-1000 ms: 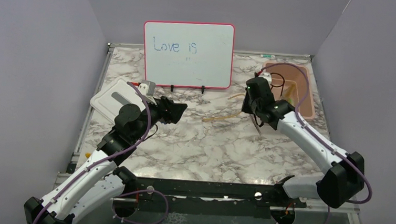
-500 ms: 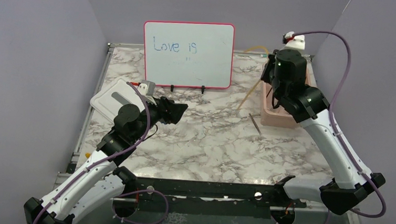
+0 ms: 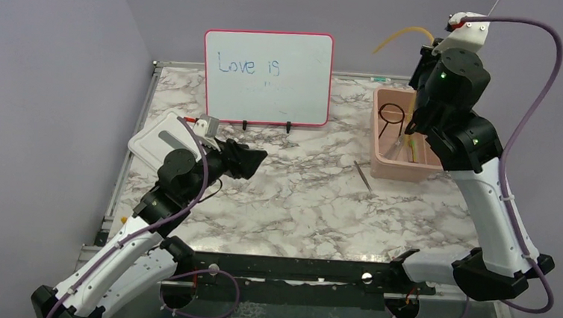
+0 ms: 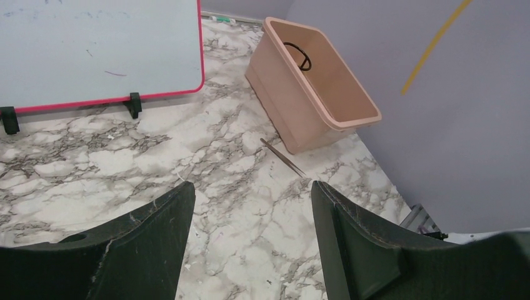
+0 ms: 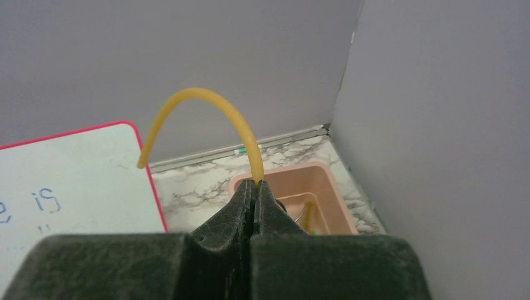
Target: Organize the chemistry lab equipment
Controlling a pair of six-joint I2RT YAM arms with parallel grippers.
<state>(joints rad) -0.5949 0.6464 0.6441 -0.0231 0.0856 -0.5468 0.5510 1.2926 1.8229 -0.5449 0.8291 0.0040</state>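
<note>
The right pincer (image 5: 254, 186) hangs high above the far right corner of the worktop (image 3: 298, 205). Its fingers are pressed shut on an amber rubber tube (image 5: 206, 103), which arches up and to the left from the grip. Below it sits a pink bin (image 3: 405, 170) holding a black wire ring (image 3: 392, 111). Metal forceps (image 3: 365, 176) lie on the marble just beside the bin's near left corner. The left pincer (image 4: 250, 200) hovers a little left of the worktop's centre, fingers spread wide, holding nothing.

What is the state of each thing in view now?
Right gripper: shut on tube, high above bin.
Left gripper: open, empty.
Tube: held, arching in the air.
Bin: open, ring inside.
Forceps: lying on table beside bin.
Whiteboard: upright.
Lid: lying flat.
</note>
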